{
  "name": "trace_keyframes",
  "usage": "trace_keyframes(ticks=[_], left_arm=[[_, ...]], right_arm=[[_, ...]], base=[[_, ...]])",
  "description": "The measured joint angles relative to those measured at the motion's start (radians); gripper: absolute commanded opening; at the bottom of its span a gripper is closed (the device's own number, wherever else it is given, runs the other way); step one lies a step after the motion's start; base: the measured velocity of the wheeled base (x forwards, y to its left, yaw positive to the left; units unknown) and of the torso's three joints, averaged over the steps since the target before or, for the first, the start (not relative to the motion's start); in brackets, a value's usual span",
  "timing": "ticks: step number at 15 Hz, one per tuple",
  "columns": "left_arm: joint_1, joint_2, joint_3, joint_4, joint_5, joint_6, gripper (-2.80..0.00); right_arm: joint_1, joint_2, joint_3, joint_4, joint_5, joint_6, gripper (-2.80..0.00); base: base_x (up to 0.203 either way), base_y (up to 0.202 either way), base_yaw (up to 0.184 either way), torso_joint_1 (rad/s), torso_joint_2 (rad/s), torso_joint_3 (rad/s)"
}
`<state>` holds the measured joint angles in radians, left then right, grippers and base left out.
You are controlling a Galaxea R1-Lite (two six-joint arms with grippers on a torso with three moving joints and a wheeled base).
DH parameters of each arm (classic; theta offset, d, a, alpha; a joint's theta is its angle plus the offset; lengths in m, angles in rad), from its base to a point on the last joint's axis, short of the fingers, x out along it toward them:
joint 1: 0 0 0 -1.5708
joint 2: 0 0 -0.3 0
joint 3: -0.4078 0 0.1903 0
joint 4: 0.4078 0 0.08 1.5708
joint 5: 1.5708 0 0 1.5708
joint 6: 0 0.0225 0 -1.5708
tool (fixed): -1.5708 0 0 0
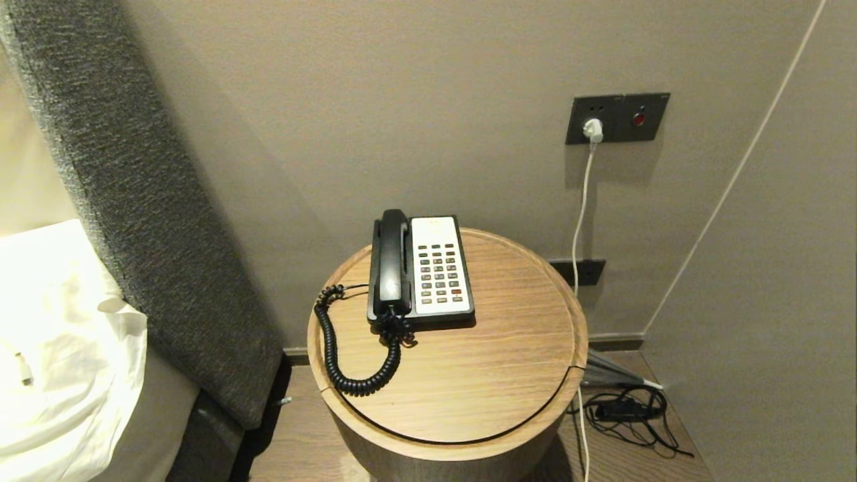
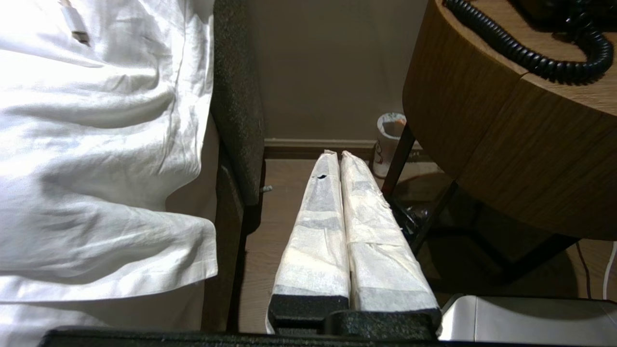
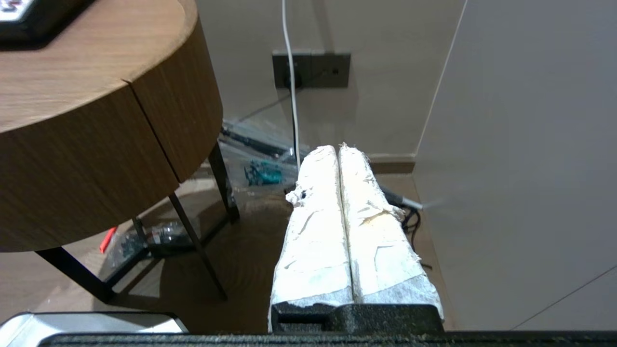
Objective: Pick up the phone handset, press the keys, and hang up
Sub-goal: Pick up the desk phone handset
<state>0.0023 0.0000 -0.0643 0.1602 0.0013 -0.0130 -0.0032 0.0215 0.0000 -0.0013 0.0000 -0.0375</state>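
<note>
Here, phone handset (image 1: 390,264) cradled, round table (image 1: 509,375) rim near wall.

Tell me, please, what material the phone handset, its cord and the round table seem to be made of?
The phone handset looks like moulded black plastic with a slight sheen; soft highlights run along it. Its coiled cord seems rubbery or vinyl-coated, matte black with even spirals. The round table shows light brown wood grain, satin finish; whether it is solid wood or veneer cannot be told.

Phone handset (image 1: 390,264): glossy black plastic. Desk (image 1: 482,375): matt wood grain. Headboard (image 1: 140,201): rough grey woven cloth. Bed sheet (image 2: 96,144): creased white cloth. Fingers (image 2: 318,226) wrapped in white tape.
</note>
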Motion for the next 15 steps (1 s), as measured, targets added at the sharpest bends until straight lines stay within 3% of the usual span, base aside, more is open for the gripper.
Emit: trace_keyframes(ticks=[10,15], left_arm=[[0.0,0.0,0.0,0.0,0.0,0.0,-2.8],[0.001,0.0,0.0,0.0,0.0,0.002,-2.8]], right_arm=[[0.0,0.0,0.0,0.0,-0.001,0.0,-2.8],[0.0,0.001,0.0,0.0,0.0,0.0,-2.8]], base=[[0.0,0.0,0.0,0.002,0.0,-0.198],[0.0,0.0,0.0,0.003,0.0,-0.052]])
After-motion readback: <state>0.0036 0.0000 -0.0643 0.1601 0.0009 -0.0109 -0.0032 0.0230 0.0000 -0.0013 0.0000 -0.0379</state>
